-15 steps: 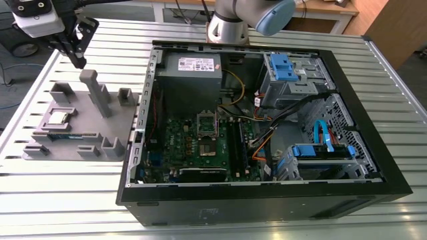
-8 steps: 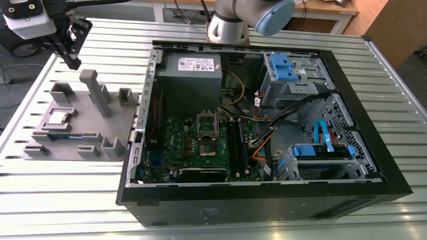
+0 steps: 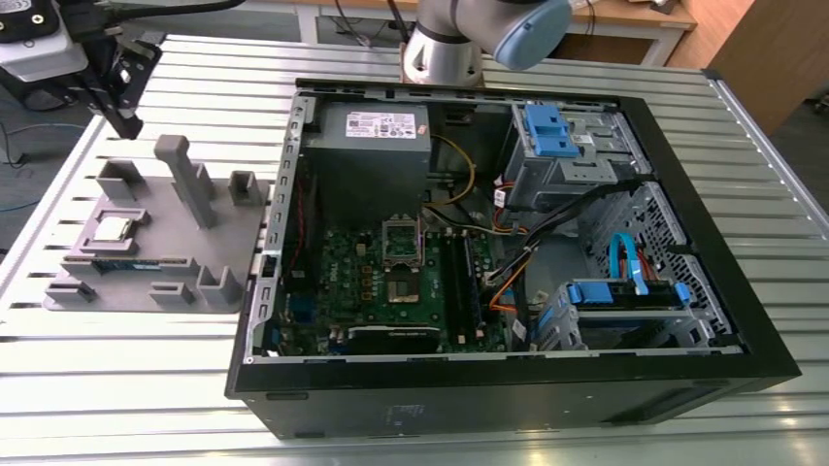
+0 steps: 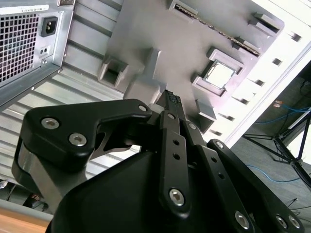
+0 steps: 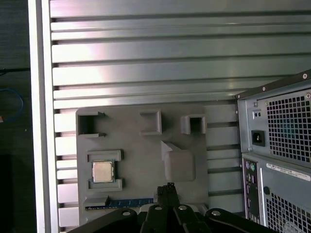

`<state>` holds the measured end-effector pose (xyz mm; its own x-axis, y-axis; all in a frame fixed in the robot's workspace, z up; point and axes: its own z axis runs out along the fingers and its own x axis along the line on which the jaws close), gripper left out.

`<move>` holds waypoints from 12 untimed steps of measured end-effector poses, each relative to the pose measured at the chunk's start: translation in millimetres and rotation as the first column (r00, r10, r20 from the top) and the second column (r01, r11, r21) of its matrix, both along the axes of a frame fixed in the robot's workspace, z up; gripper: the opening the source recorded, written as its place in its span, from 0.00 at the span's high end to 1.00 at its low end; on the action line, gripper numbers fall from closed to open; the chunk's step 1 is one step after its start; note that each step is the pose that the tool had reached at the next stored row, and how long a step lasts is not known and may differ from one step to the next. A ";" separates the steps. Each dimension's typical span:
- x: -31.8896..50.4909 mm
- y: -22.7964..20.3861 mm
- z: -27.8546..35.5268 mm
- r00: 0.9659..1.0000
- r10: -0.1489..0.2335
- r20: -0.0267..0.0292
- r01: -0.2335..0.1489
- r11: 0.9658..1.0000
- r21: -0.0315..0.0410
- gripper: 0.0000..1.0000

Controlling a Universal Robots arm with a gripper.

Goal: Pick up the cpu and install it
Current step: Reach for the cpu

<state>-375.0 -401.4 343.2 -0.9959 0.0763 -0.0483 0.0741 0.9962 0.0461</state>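
My hand hangs above the grey holder tray, fingertips drawn together with nothing between them. The cpu lies flat in its square pocket on that tray, shiny metal top up, well apart from my fingertips and untouched. In the first wrist view my fingertips sit over the tray near its raised block, with the cpu off to one side of them. In the exterior view my hand hovers past the tray's far edge, and the cpu rests below it. A blue memory stick lies in a slot just beside the cpu. The tray sits on the slatted metal surface, next to the open computer case holding the motherboard.
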 end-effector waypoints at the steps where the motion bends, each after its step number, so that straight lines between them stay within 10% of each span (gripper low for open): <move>1: -2.1 -0.1 -0.6 1.000 0.000 0.000 0.000 1.000 0.000 0.89; 12: -25.8 -0.5 -8.4 1.000 0.000 0.000 0.000 1.000 0.000 0.89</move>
<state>-400.8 -401.9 334.8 -0.9959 0.0763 -0.0483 0.0741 0.9962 0.0461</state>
